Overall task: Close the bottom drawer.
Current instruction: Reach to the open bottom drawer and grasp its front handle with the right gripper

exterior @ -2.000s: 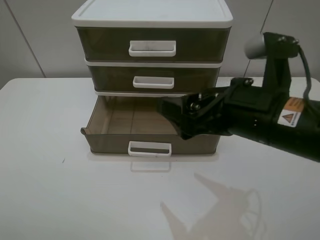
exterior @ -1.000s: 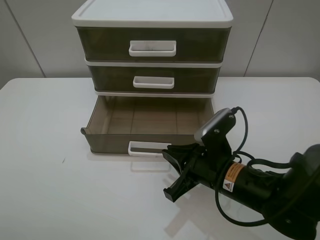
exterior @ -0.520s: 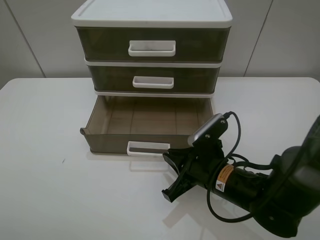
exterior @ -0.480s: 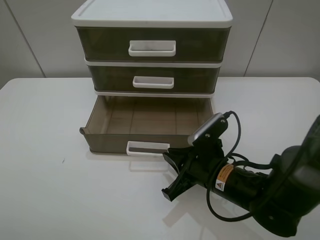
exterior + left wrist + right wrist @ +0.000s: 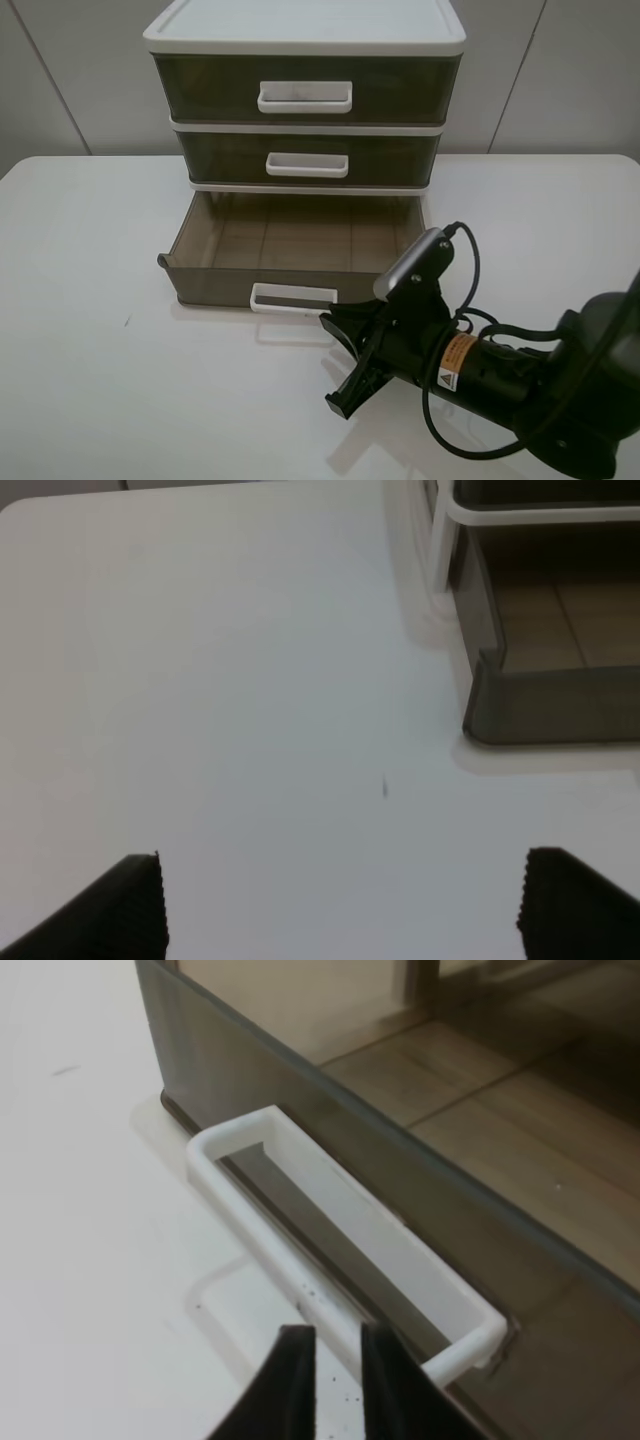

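Observation:
The bottom drawer point(image 5: 215, 285) is smoky brown and stands pulled far out of the white-framed unit point(image 5: 305, 30); its inside is bare. Its white loop handle point(image 5: 292, 297) is on the front. My right gripper point(image 5: 328, 322) lies low on the table just in front of the handle's right end. In the right wrist view its fingertips point(image 5: 296, 1345) are nearly together, holding nothing, close beside the handle point(image 5: 330, 1260); I cannot tell if they touch. My left gripper point(image 5: 345, 910) is open and empty over the table, left of the drawer's corner point(image 5: 560, 705).
The middle drawer point(image 5: 220, 155) and top drawer point(image 5: 200, 90) are shut above. The unit stands at the back of a white table point(image 5: 100, 350). The right arm's black body and cable point(image 5: 500, 365) lie across the table's front right.
The right arm came down from above the drawer to the table in front of it. The drawer front and handle have shifted slightly left, and the gripper has followed them.

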### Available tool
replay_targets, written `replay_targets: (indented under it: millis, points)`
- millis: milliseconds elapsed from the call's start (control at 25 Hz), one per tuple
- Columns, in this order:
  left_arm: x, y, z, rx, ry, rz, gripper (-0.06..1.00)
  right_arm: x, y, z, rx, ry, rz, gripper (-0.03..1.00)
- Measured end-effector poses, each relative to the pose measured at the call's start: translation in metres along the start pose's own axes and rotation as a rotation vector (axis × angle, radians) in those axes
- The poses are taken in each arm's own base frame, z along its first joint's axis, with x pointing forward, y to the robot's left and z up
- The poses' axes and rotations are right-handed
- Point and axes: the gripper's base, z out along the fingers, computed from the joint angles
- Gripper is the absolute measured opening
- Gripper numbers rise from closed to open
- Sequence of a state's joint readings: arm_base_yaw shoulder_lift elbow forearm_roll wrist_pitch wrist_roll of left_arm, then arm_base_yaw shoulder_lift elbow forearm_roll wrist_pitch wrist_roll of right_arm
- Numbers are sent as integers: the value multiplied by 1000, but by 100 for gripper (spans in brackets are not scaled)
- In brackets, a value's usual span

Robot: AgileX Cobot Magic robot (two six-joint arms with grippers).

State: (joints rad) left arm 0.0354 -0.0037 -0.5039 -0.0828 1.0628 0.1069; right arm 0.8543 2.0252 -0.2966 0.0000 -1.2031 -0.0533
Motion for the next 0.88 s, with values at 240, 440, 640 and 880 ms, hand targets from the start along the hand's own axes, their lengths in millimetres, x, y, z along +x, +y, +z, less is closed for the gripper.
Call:
replay_targets:
  millis: [240, 440, 640, 880]
  points:
    - [0, 0, 0, 0, 0, 0, 72, -7, 0, 0, 2, -33, -21, 2]
    - [0, 0, 0, 0, 0, 0, 72, -12, -1, 4, 9, -54, -20, 2]
    - [0, 0, 0, 0, 0, 0, 72, -18, -3, 11, 24, -83, -16, 2]
    - [0, 0, 0, 0, 0, 0, 72, -17, -2, 23, 19, -84, -18, 2]
